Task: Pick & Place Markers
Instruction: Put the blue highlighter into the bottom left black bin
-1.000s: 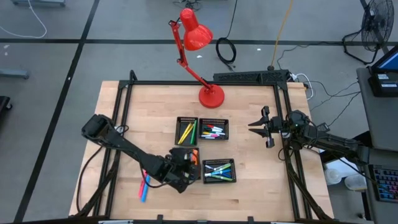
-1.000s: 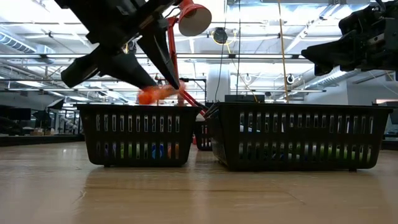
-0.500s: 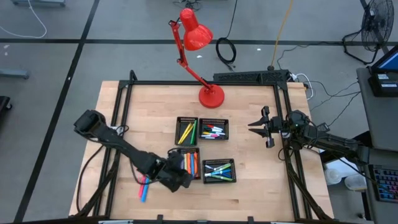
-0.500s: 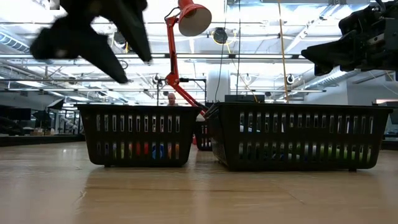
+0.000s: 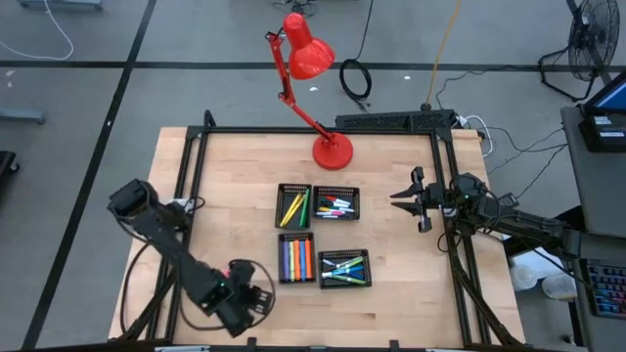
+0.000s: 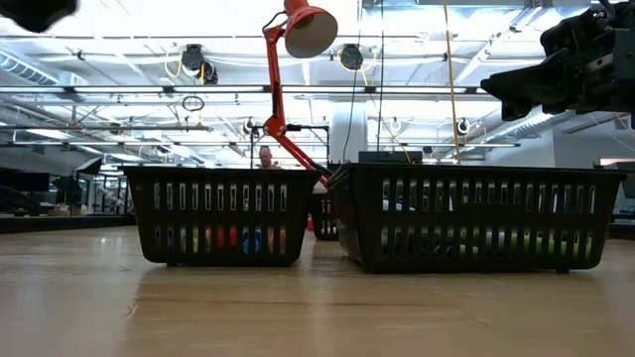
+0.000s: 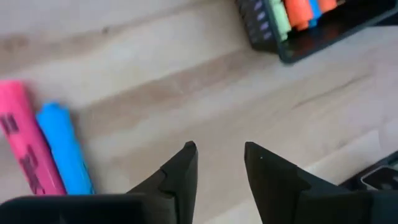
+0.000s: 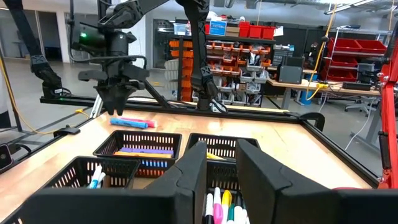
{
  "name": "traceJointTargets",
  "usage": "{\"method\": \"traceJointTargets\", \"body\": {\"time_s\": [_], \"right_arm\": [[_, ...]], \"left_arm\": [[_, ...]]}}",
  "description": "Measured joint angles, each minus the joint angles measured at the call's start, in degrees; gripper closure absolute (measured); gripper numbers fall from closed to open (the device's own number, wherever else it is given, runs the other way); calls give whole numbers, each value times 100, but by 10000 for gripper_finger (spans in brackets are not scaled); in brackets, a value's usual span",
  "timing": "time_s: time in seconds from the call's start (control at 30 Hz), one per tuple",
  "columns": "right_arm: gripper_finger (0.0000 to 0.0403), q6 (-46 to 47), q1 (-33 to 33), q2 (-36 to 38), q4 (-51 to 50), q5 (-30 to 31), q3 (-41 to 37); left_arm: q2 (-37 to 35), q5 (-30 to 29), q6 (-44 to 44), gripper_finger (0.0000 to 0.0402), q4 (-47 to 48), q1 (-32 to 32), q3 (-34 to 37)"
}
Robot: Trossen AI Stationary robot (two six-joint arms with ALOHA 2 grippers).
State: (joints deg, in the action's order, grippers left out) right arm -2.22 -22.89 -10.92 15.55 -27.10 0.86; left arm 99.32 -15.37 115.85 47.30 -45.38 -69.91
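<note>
From above, four black trays [image 5: 337, 203] sit mid-table, each already lined with markers [image 5: 295, 256], so most of the sorting looks done. The left gripper [image 5: 243, 298] hangs low in the lower left of the frame, hiding whatever lies under it; the right gripper [image 5: 409, 198] waits at the right edge with nothing in it. At table level, just two trays fill the middle, colours showing through the slots. In the left wrist view, fingers [image 7: 180, 177] parted and bare, a pink marker [image 7: 25, 146] and a blue marker [image 7: 62, 149] lie side by side at the left. These two look left to collect. The right wrist view shows them beyond the trays.
</note>
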Motion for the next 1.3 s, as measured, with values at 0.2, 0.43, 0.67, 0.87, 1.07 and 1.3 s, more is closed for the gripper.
{"method": "traceJointTargets", "body": {"time_s": [0.2, 0.43, 0.67, 0.87, 1.07, 1.3], "right_arm": [[325, 0, -1, 0, 0, 0, 0], [325, 0, -1, 0, 0, 0, 0], [325, 0, -1, 0, 0, 1, 0], [325, 0, -1, 0, 2, 0, 0], [325, 0, -1, 0, 1, -1, 0], [325, 0, -1, 0, 2, 1, 0]], "left_arm": [[1, -114, 772, 283, 87, -408, 0], [1, -71, 1136, 289, 447, -704, 0], [1, -60, 713, 289, 653, -812, 0], [322, 308, 256, 277, 643, -792, 0], [658, 1250, 304, 257, 669, -759, 4], [659, 1232, 311, 245, 756, -757, 4]]}}
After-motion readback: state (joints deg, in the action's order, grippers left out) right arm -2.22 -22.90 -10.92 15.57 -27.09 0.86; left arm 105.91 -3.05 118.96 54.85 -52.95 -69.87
